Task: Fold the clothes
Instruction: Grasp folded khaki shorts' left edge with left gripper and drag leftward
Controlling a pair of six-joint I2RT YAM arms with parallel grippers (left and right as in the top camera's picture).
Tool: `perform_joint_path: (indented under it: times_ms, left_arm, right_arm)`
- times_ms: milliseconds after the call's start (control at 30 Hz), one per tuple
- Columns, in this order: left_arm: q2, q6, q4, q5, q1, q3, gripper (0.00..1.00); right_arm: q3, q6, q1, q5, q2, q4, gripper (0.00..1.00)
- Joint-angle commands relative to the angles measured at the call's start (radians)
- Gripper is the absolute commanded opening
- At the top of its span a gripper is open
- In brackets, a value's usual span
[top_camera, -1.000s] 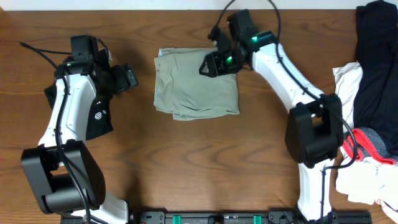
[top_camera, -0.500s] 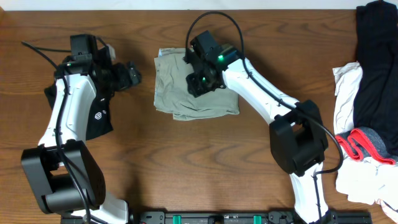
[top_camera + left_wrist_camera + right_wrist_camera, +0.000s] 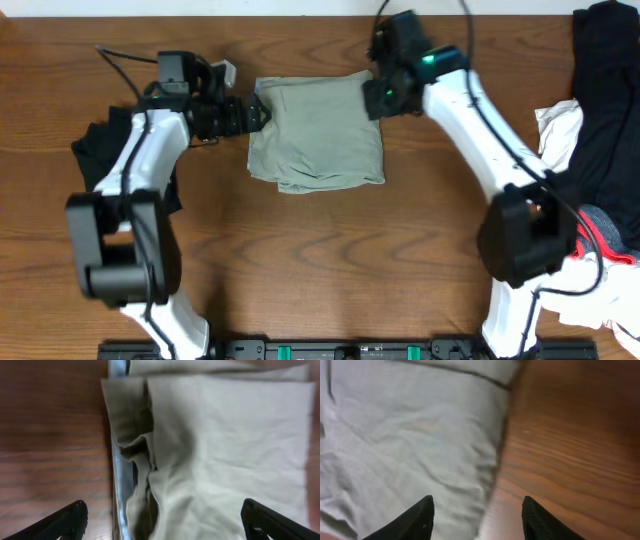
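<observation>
Khaki-green shorts (image 3: pixel 317 135): folded into a rough rectangle, lying flat at the centre of the wooden surface (image 3: pixel 320 270). Left jaws: released and spread wide at the shorts' left edge, fingertips (image 3: pixel 60 521) flanking the bunched layers. Right jaws: released, nothing between the fingertips (image 3: pixel 415 519), over the shorts' upper right corner. Black garment (image 3: pixel 605 100), white garment (image 3: pixel 556 140) and red-grey garment (image 3: pixel 592 232): piled at the right edge, well apart from the shorts
</observation>
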Motion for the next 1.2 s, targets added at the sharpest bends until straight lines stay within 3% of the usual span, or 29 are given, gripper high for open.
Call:
perform_joint_path:
  times_ms: [0,133,233,500,533,600,700,733,1033,1167]
  left_arm:
    - [0.072,0.02,0.029,0.037,-0.008,0.015,0.98]
    - [0.133,0.021,0.076,0.057,-0.015,0.015,0.98]
    - [0.171,0.02,0.105,0.174,-0.027,0.015,0.98]
    - [0.251,-0.006,0.085,0.187,-0.109,0.014,0.99]
    - [0.256,-0.006,0.085,0.187,-0.118,0.014,0.95]
    - [0.266,-0.005,0.086,0.187,-0.134,0.014,0.75]
    - [0.265,-0.006,0.095,0.186,-0.142,0.014,0.19]
    - [0.265,-0.008,0.097,0.187,-0.141,0.014,0.06]
    - [0.183,-0.025,0.035,0.181,-0.097,0.014,0.06]
    - [0.055,-0.053,-0.017,0.087,-0.05,0.014,0.06]
  right_arm:
    - [0.013,-0.004,-0.017,0.007,-0.027,-0.033,0.54]
    - [0.013,-0.005,-0.026,0.008,-0.027,-0.067,0.54]
    - [0.013,-0.005,-0.026,0.008,-0.027,-0.064,0.54]
    - [0.013,-0.004,-0.026,0.003,-0.027,-0.065,0.54]
    - [0.013,-0.004,-0.026,0.003,-0.027,-0.067,0.54]
    - [0.013,-0.004,-0.026,0.001,-0.027,-0.072,0.54]
    - [0.013,-0.005,-0.026,-0.006,-0.027,-0.084,0.54]
    - [0.013,-0.005,-0.026,-0.007,-0.027,-0.085,0.54]
    - [0.013,-0.012,-0.042,-0.006,-0.039,-0.11,0.54]
    - [0.013,-0.011,-0.068,-0.007,-0.057,-0.117,0.53]
